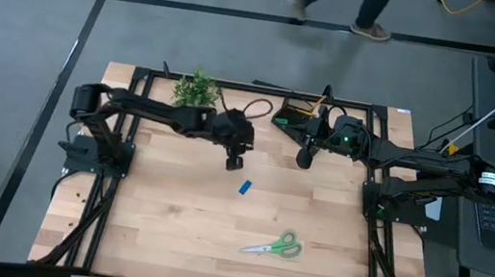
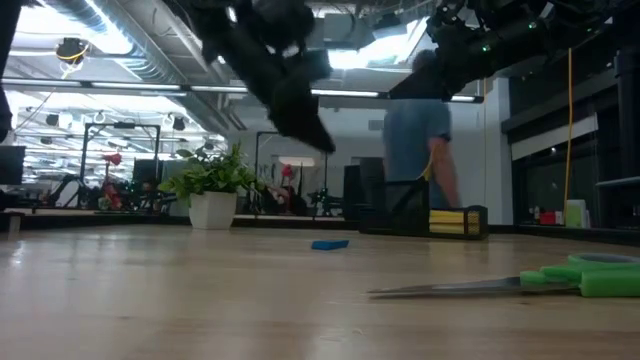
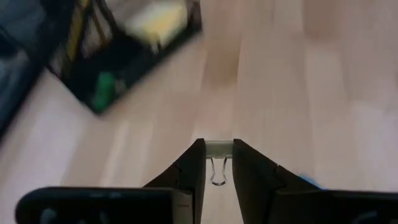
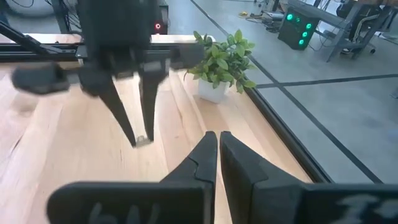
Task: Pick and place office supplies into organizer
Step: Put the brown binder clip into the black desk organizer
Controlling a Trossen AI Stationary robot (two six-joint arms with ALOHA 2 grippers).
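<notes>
The left claw [image 1: 235, 162] is hanging above the middle of the table [image 1: 166, 234], and it is clenching a small binder clip [image 3: 217, 157]. In the left wrist view the clip's pale metal edge is sitting pinched between the two dark fingers [image 3: 189, 171], with its thin wire loop dangling below in the gap. The right wrist view is showing the same grip from the far side, the small pale piece [image 4: 142, 140] caught at the tips of the two long fingers.

The organizer [image 1: 295, 118] is standing at the back edge of the table, a black angular box. It is holding a yellow pad [image 3: 158, 22] in its low tray and something small and green [image 3: 104, 86] in a nearer pocket; a thin yellow stick is leaning out of it in the high view. It is lying well apart from the left claw, off toward the right arm's side.

The right claw [image 1: 304, 156] is waiting just beside the organizer, its fingers pressed together on nothing, as the right wrist view is showing.

A small blue eraser [image 1: 244, 188] is lying on the wood near the left claw, a little toward the front. The green-handled scissors [image 1: 275, 247] are lying flat farther forward, well apart from both claws. A potted plant [image 1: 195, 88] is standing at the back edge behind the left arm.
</notes>
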